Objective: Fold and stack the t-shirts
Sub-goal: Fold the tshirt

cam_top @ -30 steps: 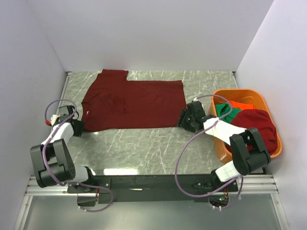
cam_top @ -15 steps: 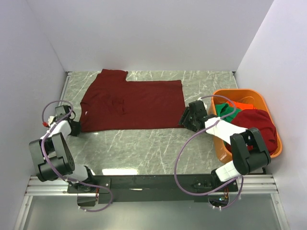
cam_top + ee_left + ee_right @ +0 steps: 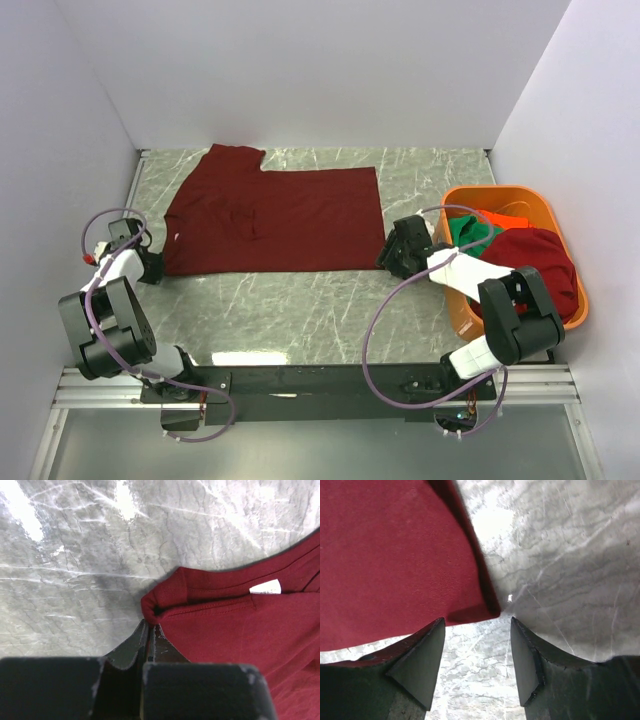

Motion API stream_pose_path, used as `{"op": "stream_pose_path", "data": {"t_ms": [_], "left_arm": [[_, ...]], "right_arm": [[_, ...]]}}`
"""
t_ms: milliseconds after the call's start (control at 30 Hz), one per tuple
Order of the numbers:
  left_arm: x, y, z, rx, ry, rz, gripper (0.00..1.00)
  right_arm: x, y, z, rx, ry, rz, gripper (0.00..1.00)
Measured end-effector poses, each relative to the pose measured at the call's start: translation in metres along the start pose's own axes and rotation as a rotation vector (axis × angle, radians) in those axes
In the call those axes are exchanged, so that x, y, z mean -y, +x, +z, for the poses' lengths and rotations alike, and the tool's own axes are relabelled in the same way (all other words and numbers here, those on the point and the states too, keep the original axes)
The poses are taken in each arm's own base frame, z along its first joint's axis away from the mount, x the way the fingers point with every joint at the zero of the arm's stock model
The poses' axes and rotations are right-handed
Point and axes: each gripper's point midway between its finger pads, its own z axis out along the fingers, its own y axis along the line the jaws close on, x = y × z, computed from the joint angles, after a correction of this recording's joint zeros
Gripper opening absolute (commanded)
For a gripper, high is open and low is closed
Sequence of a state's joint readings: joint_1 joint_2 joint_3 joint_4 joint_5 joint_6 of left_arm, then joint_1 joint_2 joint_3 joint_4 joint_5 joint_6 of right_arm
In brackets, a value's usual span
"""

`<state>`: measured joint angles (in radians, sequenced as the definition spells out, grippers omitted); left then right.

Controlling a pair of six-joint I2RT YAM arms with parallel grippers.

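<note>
A dark maroon t-shirt [image 3: 275, 215] lies spread flat on the marble table [image 3: 300, 300]. My left gripper [image 3: 150, 268] sits at the shirt's near left corner. In the left wrist view the left gripper [image 3: 150, 625] is shut, pinching a bunched fold of that t-shirt [image 3: 240, 630]; a white label [image 3: 265, 586] shows on the cloth. My right gripper [image 3: 385, 255] is at the near right corner. In the right wrist view the right gripper [image 3: 476, 622] stands open, the corner of the t-shirt [image 3: 395, 555] just ahead of its tips, not between them.
An orange plastic basket [image 3: 462, 312] stands at the right edge, behind the right arm. It holds a green t-shirt [image 3: 465, 232], an orange-red one [image 3: 500, 218] and another maroon one [image 3: 540, 265]. White walls close in the table on three sides.
My left gripper has shut on the shirt's near left corner and drawn it slightly left. The right gripper has shifted a little to the right at the other corner, jaws narrowing slightly.
</note>
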<state>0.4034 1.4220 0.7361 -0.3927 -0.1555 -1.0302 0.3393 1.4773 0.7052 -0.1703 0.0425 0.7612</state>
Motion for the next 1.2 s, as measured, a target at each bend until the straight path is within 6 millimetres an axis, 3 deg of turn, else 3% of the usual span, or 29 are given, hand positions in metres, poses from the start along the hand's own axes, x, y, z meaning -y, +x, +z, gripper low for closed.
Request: {"op": "stream_pose_path", "data": {"t_ms": [167, 267, 300, 400, 600, 833, 1200], "left_arm": [[0.0, -0.002, 0.0, 0.003, 0.0, -0.001, 0.01], [-0.001, -0.002, 0.0, 0.002, -0.002, 0.007, 0.01], [-0.001, -0.002, -0.001, 0.001, -0.004, 0.01, 0.01], [-0.004, -0.002, -0.001, -0.001, -0.012, 0.014, 0.01], [-0.009, -0.011, -0.013, 0.041, -0.034, 0.022, 0.01], [-0.02, -0.028, -0.037, 0.128, -0.052, 0.022, 0.01], [-0.061, -0.022, -0.05, 0.183, -0.121, -0.004, 0.01]], "right_arm": [[0.002, 0.002, 0.002, -0.003, 0.007, 0.004, 0.5], [0.001, 0.003, 0.005, -0.006, 0.007, -0.003, 0.35], [0.0, 0.003, 0.007, -0.007, 0.01, -0.005, 0.23], [-0.002, 0.004, 0.01, -0.013, 0.012, -0.019, 0.0], [-0.002, 0.003, 0.005, -0.016, 0.018, -0.04, 0.0], [-0.007, 0.001, -0.034, 0.044, -0.072, -0.036, 0.0], [0.025, 0.046, -0.074, 0.038, -0.17, 0.01, 0.0]]}}
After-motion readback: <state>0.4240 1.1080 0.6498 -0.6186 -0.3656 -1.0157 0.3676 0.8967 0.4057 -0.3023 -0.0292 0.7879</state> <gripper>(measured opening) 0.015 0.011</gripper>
